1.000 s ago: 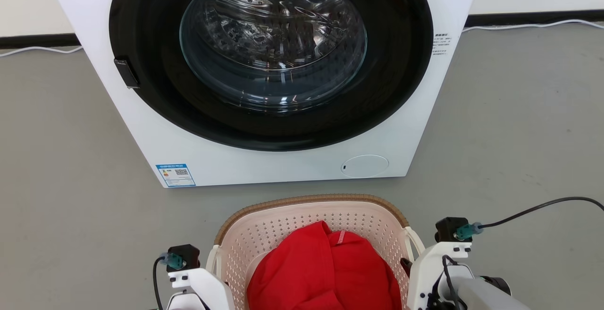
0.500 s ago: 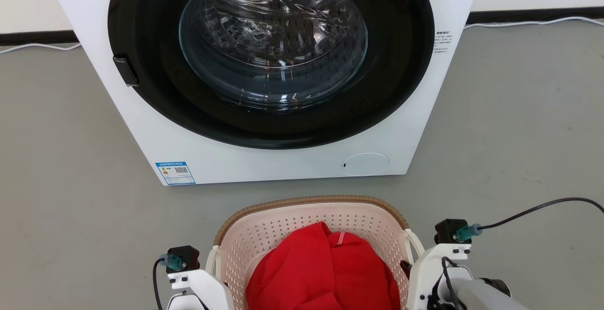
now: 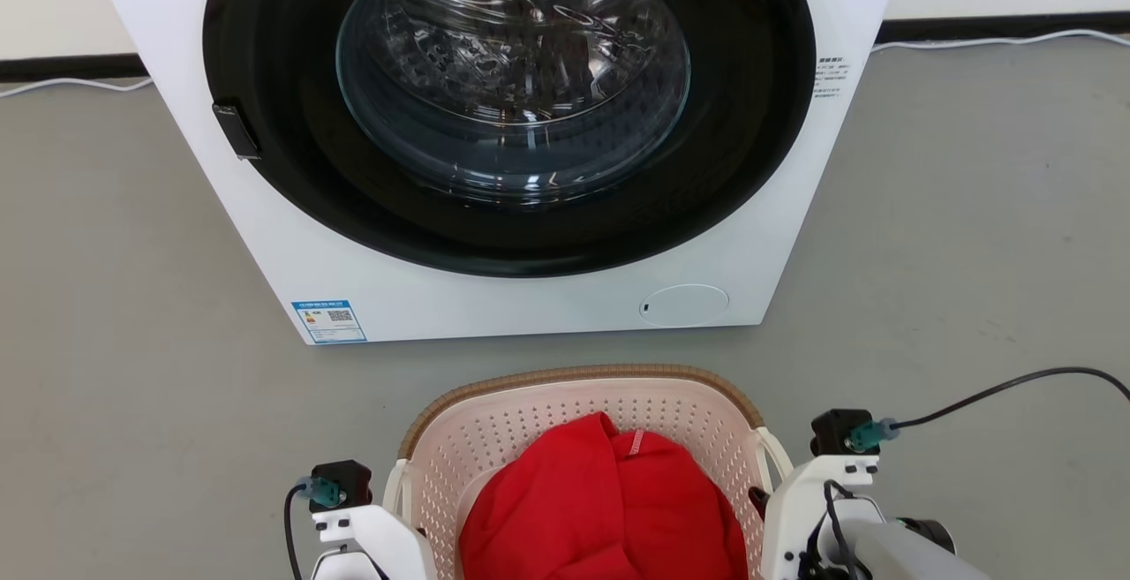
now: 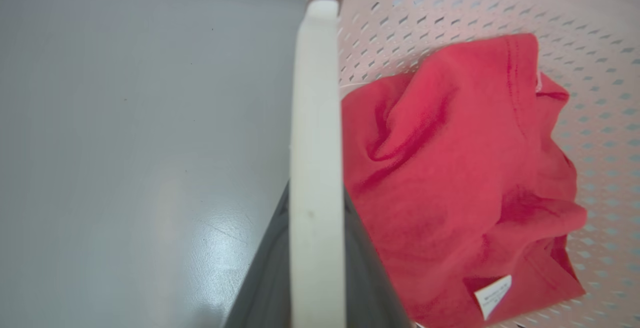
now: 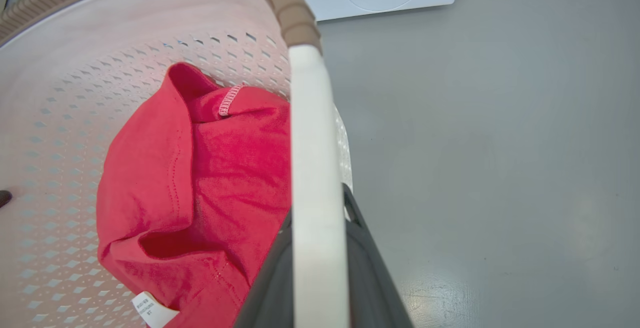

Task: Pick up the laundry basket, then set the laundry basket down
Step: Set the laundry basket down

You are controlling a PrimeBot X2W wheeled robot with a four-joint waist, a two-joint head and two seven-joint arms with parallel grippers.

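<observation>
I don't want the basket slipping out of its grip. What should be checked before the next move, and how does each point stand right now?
1. Left gripper closed on the left handle of the basket: ok.
2. Right gripper closed on the right handle: ok.
3. Red garment lying inside the basket, nothing over the rim: ok.
4. Gap between basket and washer: ok.
5. Cable at the right arm apart from the basket: ok.
6. Basket bottom off the floor: cannot tell.
</observation>
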